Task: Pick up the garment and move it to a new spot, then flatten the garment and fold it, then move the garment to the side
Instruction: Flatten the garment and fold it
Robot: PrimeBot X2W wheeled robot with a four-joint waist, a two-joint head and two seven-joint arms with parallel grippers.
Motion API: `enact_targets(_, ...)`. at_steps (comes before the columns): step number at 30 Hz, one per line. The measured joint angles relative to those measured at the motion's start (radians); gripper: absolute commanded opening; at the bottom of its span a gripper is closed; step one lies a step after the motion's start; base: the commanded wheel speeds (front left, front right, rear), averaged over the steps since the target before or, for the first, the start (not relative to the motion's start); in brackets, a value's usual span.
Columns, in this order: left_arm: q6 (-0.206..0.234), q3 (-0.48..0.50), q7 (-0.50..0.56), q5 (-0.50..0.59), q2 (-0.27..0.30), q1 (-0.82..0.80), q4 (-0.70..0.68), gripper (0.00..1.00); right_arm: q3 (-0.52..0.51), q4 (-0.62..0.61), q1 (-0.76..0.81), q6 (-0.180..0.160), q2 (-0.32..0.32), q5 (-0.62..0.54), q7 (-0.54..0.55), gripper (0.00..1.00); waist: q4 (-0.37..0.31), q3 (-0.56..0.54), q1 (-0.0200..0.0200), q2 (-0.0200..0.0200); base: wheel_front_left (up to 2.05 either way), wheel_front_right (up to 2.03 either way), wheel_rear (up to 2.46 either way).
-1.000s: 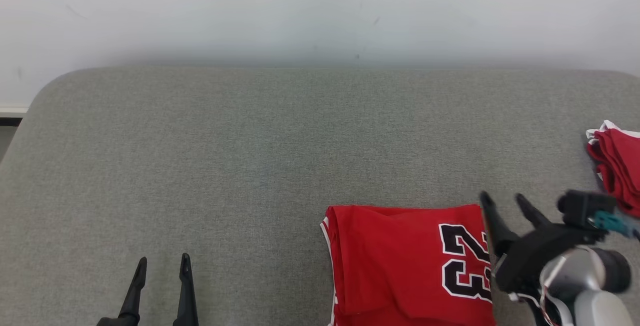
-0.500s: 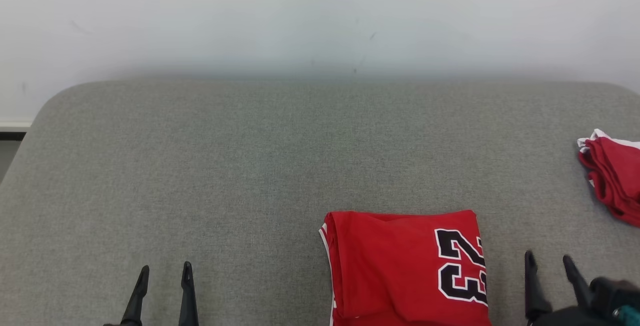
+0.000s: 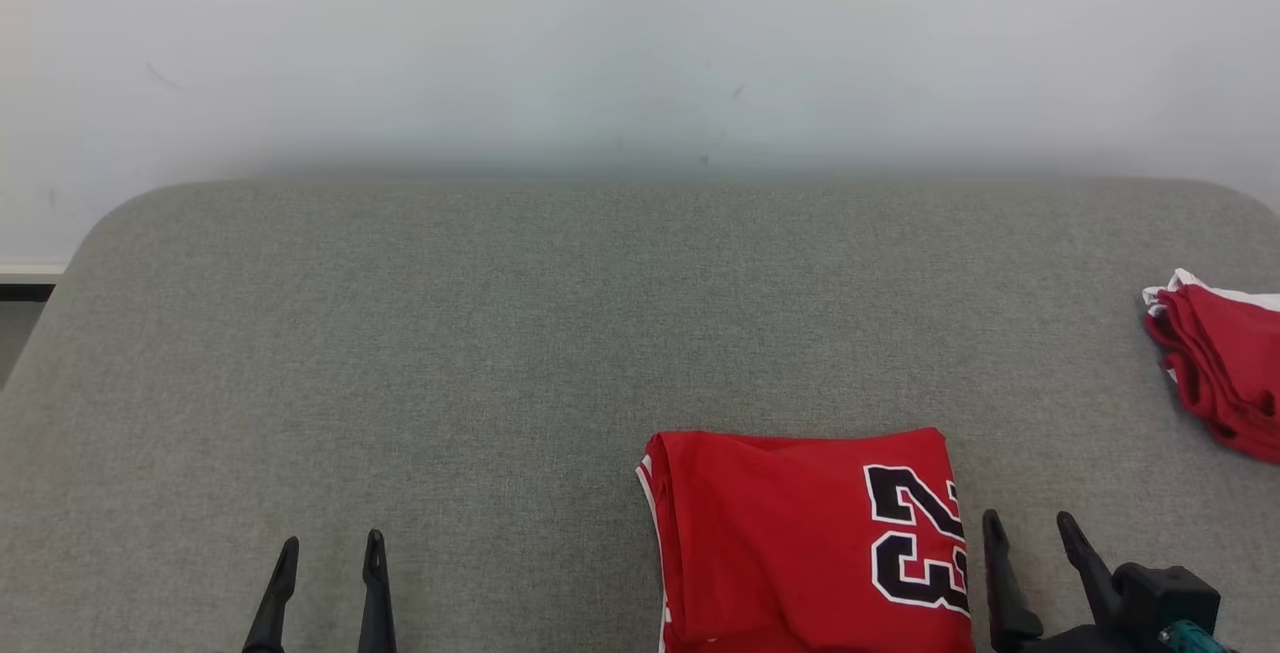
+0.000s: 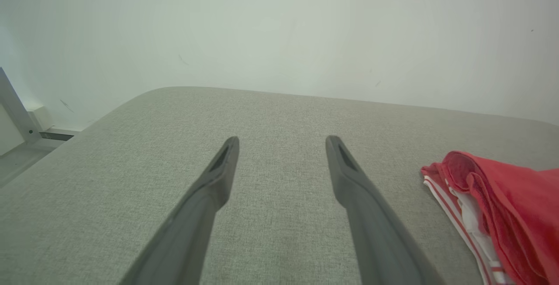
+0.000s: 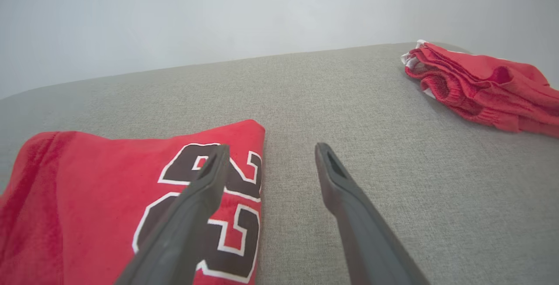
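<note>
The garment (image 3: 780, 543) is a red jersey with a black "23", folded into a flat rectangle near the front of the grey padded surface (image 3: 500, 333). My right gripper (image 3: 1028, 517) stands open just right of the jersey's right edge, holding nothing. In the right wrist view the right gripper (image 5: 272, 146) has its left finger over the number on the jersey (image 5: 100, 189) and its right finger over bare fabric. My left gripper (image 3: 332, 539) is open and empty at the lower left. The left gripper (image 4: 282, 139) sits well to the left of the jersey's rolled edge (image 4: 502, 197).
A second red garment with white trim (image 3: 1225, 373) lies bunched at the far right edge of the surface, also visible as a crumpled pile (image 5: 476, 84). A pale wall runs behind the surface. The surface's rounded left corner drops to the floor (image 4: 17, 158).
My right gripper has drawn back from beside the jersey's far right corner to the bottom of the view, still open. The camera has tilted slightly. The jersey and left gripper stay put.
</note>
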Motion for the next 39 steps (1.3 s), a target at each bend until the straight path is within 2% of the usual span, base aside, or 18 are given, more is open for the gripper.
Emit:
enact_targets(5, 0.000, 0.004, 0.000, 0.000, 0.000, 0.013, -0.002, 1.00, 0.126, -0.046, -0.001, 0.000, -0.001, -0.009, 0.022, 1.00, 0.007, -0.006, 0.0000, 0.0000, 0.00, 0.00, 0.00)
enact_targets(11, -0.002, 0.002, 0.000, 0.000, 0.000, 0.016, -0.003, 1.00, 0.337, -0.108, -0.001, 0.000, 0.001, -0.052, 0.135, 1.00, 0.016, -0.003, 0.0000, 0.0000, 0.00, 0.00, 0.00)
enact_targets(17, -0.002, -0.006, 0.000, -0.004, 0.000, 0.016, -0.001, 1.00, 0.485, -0.091, -0.012, 0.000, 0.001, -0.059, 0.234, 1.00, 0.029, 0.008, 0.0001, 0.0000, 0.00, 0.00, 0.00)
enact_targets(22, -0.005, -0.008, 0.000, -0.005, 0.000, 0.012, 0.002, 1.00, 0.526, -0.040, -0.035, 0.000, -0.004, -0.081, 0.280, 1.00, 0.044, 0.019, 0.0001, 0.0000, 0.00, 0.00, 0.00)
enact_targets(33, -0.005, -0.013, 0.000, -0.009, 0.000, -0.007, 0.007, 1.00, 0.525, 0.038, -0.085, 0.000, -0.002, -0.173, 0.306, 1.00, 0.070, 0.049, 0.0001, 0.0001, 0.00, 0.00, 0.00)
enact_targets(36, -0.005, -0.013, 0.000, -0.009, 0.000, -0.009, 0.008, 1.00, 0.519, 0.047, -0.093, 0.000, -0.002, -0.187, 0.311, 0.79, 0.075, 0.056, 0.0001, 0.0001, 0.00, 0.00, 0.00)
enact_targets(37, -0.005, -0.012, 0.000, -0.010, 0.000, -0.011, 0.008, 1.00, 0.517, 0.049, -0.094, 0.000, -0.002, -0.189, 0.311, 0.65, 0.076, 0.058, 0.0001, 0.0000, 0.00, 0.00, 0.00)
enact_targets(39, -0.005, -0.012, 0.000, -0.012, 0.000, -0.012, 0.008, 1.00, 0.516, 0.056, -0.096, 0.000, -0.001, -0.190, 0.311, 0.30, 0.076, 0.062, 0.0001, 0.0001, 0.00, 0.00, 0.00)
